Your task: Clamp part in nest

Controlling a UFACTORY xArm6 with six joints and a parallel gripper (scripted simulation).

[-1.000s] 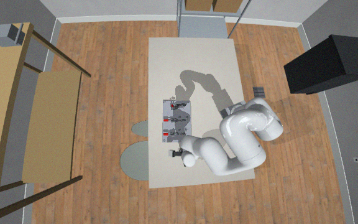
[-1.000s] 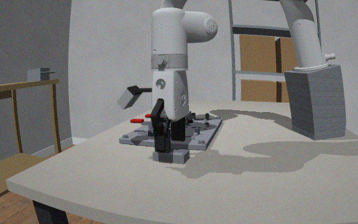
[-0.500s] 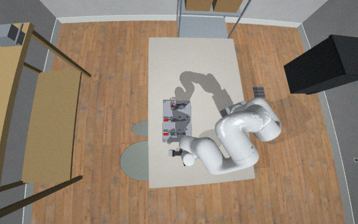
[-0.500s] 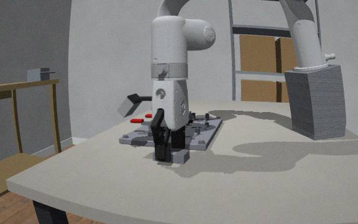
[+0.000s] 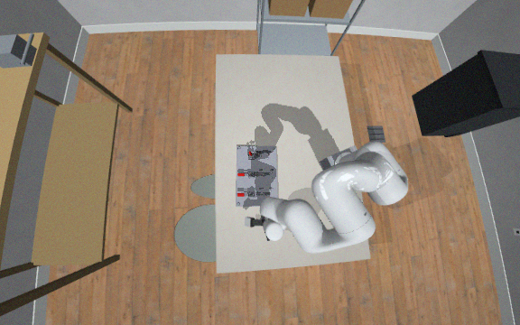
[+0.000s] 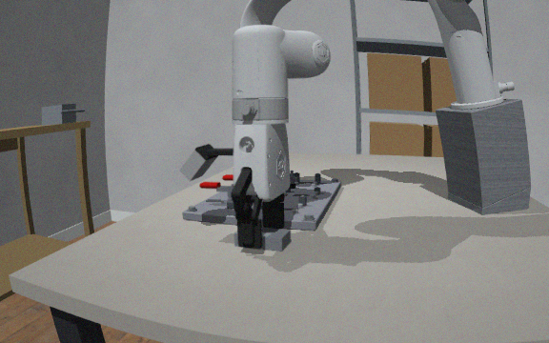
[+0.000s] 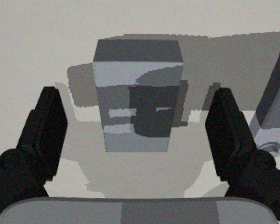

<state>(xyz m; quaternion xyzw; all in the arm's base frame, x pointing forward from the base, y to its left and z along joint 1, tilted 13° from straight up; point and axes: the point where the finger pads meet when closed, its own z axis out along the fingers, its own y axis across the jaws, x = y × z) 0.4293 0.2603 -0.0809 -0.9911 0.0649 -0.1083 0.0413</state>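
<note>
The part [image 6: 278, 239] [image 7: 136, 107], a grey block, lies flat on the table beside the near end of the fixture plate [image 5: 242, 163] [image 6: 208, 218] [image 7: 277, 102]. My gripper [image 6: 261, 234] [image 7: 137, 105] is open, pointing down, with its fingers low on either side of the part. In the wrist view there is a gap on each side. The fixture has three clamps. Two red handles [image 5: 241, 174] [image 5: 240, 194] stick out to the left in the top view; the third red handle [image 5: 250, 153], at the far nest, looks raised. Nest details are too small or hidden by the arm to tell.
The fixture stands close on the right in the wrist view. The table [image 5: 287, 81] [image 6: 160, 272] carries the arm's grey base block [image 6: 489, 157], well back on the right in the exterior view. The wrist camera [image 5: 248, 221] [image 6: 198, 163] juts out from the wrist.
</note>
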